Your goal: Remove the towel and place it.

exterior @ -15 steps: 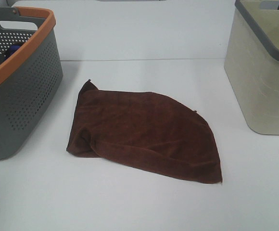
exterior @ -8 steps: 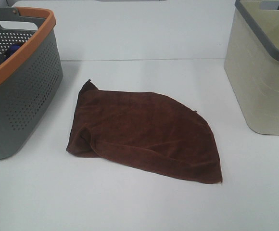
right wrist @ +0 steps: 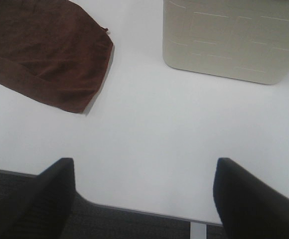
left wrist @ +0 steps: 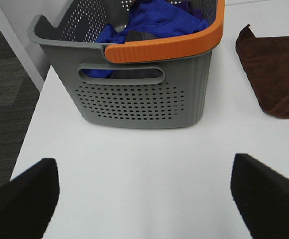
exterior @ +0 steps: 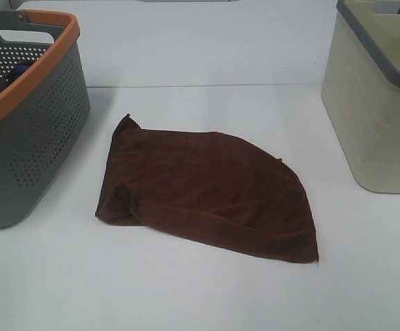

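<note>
Left pincer [left wrist: 144,199] and right pincer [right wrist: 144,196] gape, empty — towel [exterior: 207,186] flat; bare table [exterior: 207,296] around its edges.

This looks like a lab or test room set up for laundry handling. A bare white surface [exterior: 207,289] stands against a plain white wall, with grey carpet [left wrist: 5,104] beside it. A grey basket [exterior: 27,138] sits far left and a beige basket [exterior: 379,117] far right.
</note>
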`<state>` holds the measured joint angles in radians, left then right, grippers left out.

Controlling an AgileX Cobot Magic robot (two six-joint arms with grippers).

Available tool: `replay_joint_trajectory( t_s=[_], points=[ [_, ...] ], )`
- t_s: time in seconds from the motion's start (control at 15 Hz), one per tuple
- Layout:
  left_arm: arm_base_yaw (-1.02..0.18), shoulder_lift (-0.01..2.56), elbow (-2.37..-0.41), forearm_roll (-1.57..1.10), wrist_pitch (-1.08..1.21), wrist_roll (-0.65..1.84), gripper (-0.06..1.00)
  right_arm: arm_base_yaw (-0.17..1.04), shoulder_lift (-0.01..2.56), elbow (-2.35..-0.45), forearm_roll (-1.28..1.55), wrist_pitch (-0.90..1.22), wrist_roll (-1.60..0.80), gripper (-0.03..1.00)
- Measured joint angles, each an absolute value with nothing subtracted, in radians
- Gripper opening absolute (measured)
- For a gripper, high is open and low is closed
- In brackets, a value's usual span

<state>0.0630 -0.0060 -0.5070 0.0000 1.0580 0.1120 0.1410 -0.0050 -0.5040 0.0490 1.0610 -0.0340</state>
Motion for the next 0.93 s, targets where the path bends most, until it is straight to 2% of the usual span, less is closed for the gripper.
replay_joint_trajectory(
  t_s=[0.27, 0.6, 0.93],
  points=[
    [0.063, -0.006, -0.507, 0.000, 1.052, 0.109, 0.88, 0.141, -0.005, -0.504, 0.052, 1.061, -0.034, 0.76],
    [-0.036, -0.006, -0.507, 0.000, 1.051, 0.108, 0.88, 0.141, -0.005, -0.504, 0.052, 1.061, -0.034, 0.76],
    [-0.041, -0.006, -0.507, -0.005, 1.051, 0.108, 0.88, 0.141, -0.005, -0.504, 0.055, 1.060, -0.034, 0.76]
  ],
)
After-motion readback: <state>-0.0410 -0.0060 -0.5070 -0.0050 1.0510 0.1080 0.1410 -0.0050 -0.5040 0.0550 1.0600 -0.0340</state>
